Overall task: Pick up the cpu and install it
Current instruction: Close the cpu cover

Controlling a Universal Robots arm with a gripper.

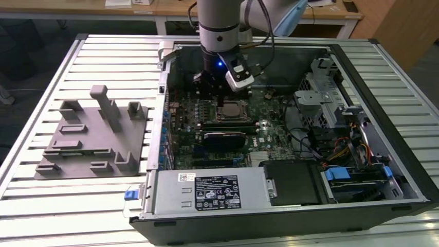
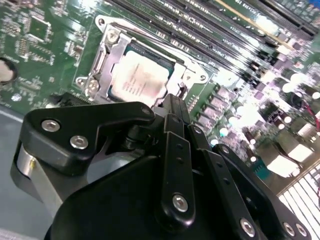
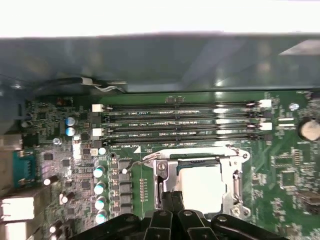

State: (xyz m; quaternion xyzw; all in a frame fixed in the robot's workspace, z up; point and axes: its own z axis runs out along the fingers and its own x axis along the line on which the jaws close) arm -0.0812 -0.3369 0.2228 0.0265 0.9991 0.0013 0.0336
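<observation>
Exterior view: set high and well back, angled down over ribbed aluminium worktop (image 1: 41,206) and open black computer case (image 1: 412,170). Both wrist views: close, looking past black claw (image 2: 172,102) (image 3: 172,198) onto green motherboard (image 2: 30,30) (image 3: 290,170); shared ground is the silver socket frame (image 2: 107,55) (image 3: 161,167).

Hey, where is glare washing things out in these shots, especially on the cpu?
First wrist view: the cpu is blown out white. Second wrist view: glare flares over the far end of the memory slots. Exterior view: evenly lit, no strong glare.
</observation>
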